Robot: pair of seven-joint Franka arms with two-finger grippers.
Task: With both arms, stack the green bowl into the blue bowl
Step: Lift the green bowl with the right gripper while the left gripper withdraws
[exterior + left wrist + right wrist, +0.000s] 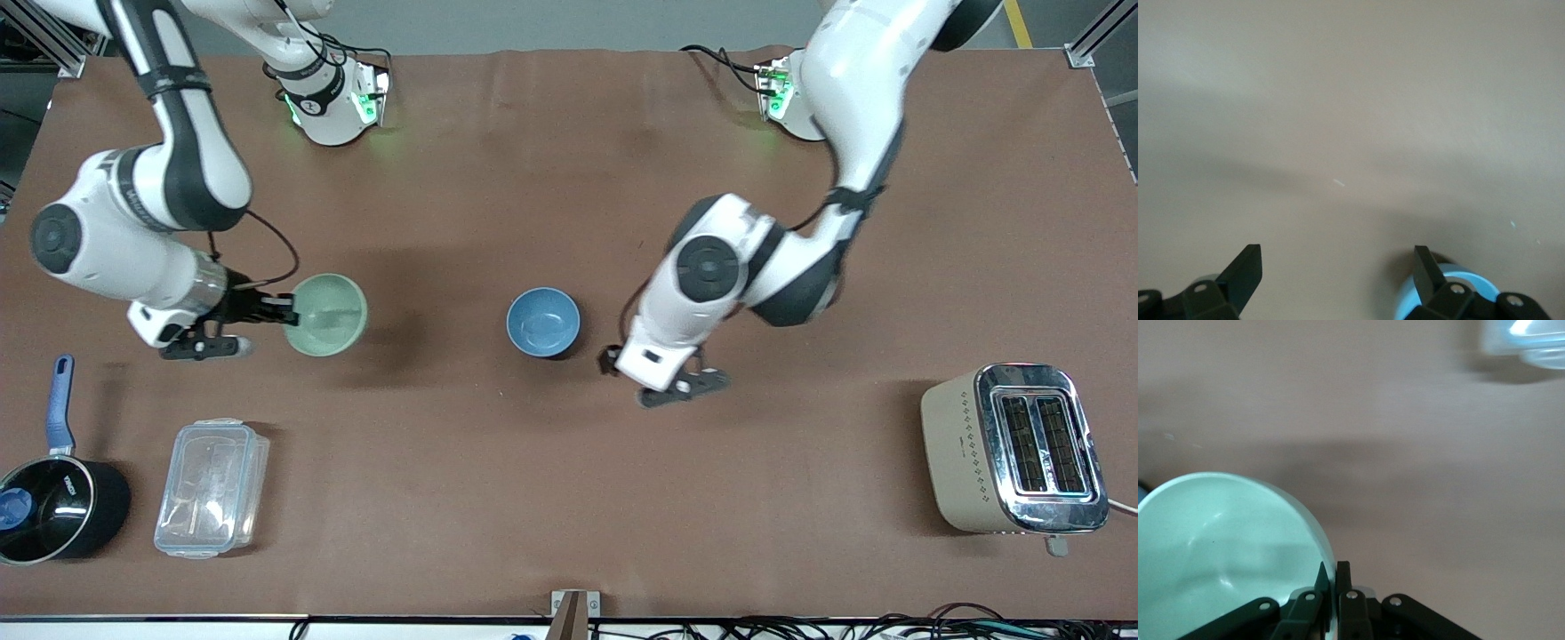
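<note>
My two arms (827, 107) are glossy white shells broken by black joint bands, each joint capped with a round dark grey disc. Thin black cables loop along the forearms. My bases glow green at the table's edge. My left gripper (1338, 277) is black, with wedge-shaped fingertips and small silver screws in the linkages. My right gripper (1331, 580) is the same black, with silver screws at its pivots and flat, thin fingers.

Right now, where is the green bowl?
The green bowl is toward the right arm's end of the table, its rim pinched by the right end effector, with the blue bowl beside it near the table's middle.
</note>
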